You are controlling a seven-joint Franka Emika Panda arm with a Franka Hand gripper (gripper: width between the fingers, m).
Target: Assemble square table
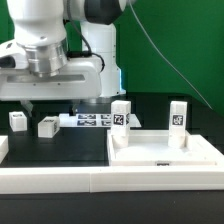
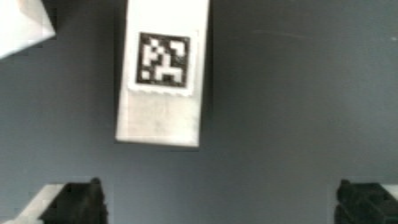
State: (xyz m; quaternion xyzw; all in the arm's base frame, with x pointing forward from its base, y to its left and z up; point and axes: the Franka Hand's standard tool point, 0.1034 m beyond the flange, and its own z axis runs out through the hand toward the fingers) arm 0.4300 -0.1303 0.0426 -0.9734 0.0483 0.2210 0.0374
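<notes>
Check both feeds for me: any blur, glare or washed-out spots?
Exterior view: even light, no glare, but the white slab washes out, its edges faint. Wrist view: the leg is slightly soft, its tag readable; the open tool has dark tips that blend into the dark table.

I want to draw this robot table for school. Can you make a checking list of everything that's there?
Surface: black table, flat and dark.
Job's things: white slab with two upright legs at its far corners; two loose legs on the table.
Clutter: nothing seen.
Grippers: gripper open, empty, over one loose leg.
Cables: thin grey cable behind the arm.
Surroundings: green wall, marker board, white rails.
</notes>
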